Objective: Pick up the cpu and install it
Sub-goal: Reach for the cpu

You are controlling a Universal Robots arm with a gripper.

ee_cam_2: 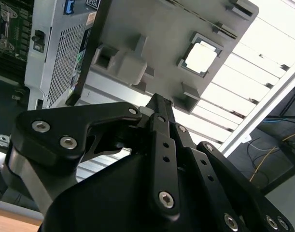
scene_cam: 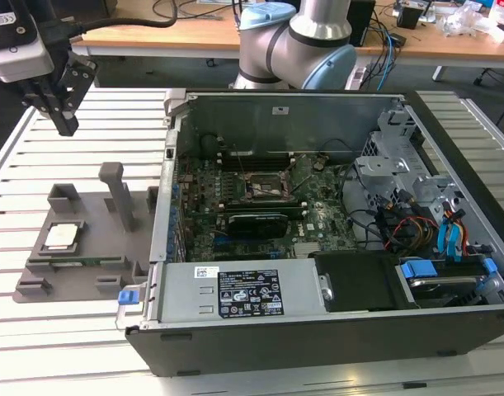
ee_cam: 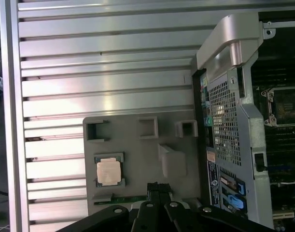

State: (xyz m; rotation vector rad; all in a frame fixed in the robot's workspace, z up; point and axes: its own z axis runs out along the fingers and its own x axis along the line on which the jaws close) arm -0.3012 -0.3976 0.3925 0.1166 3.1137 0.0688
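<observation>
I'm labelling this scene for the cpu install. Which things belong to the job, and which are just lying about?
Job: cpu on the grey tray; socket; gripper, up above the tray.
Lying about: graphics card; power supply; drive cables.

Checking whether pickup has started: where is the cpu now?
In the exterior view the cpu sits in a recess of the grey holder tray, on that view's left, beside the open computer case; the gripper hangs above, not touching it.
</observation>
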